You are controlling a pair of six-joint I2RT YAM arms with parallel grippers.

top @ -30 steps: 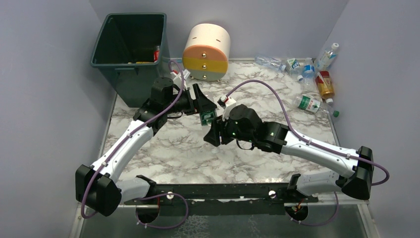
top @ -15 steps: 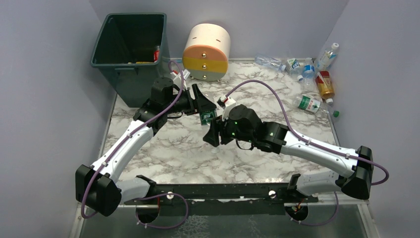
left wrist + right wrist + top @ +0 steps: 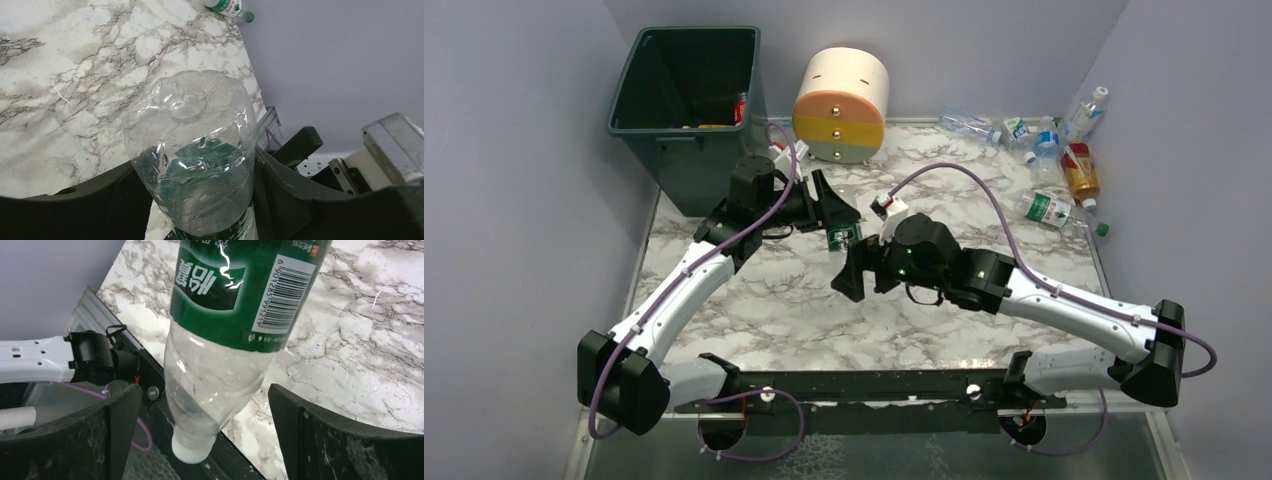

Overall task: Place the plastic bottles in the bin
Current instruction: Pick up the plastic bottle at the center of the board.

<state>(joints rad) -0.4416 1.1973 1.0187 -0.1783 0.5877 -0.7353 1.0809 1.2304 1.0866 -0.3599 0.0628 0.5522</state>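
Observation:
A clear plastic bottle with a green label (image 3: 842, 237) hangs above the marble table between the two arms. My left gripper (image 3: 834, 216) is shut on its lower body, and both fingers press the clear wall (image 3: 192, 155). My right gripper (image 3: 854, 270) is open. Its fingers stand wide apart on either side of the bottle's neck and white cap (image 3: 192, 447) without touching. The dark green bin (image 3: 682, 128) stands at the back left, just behind my left arm, with a red-labelled bottle (image 3: 740, 107) inside. Several more bottles (image 3: 1049, 150) lie at the back right.
A round cream, yellow and grey drawer unit (image 3: 841, 105) stands at the back, right of the bin. Purple-grey walls close in the table on the left, back and right. One green-labelled bottle (image 3: 1052, 209) lies near the right edge.
My right gripper has opened wide, let go of the bottle and pulled back a little. My left gripper has closed on the bottle and holds it alone.

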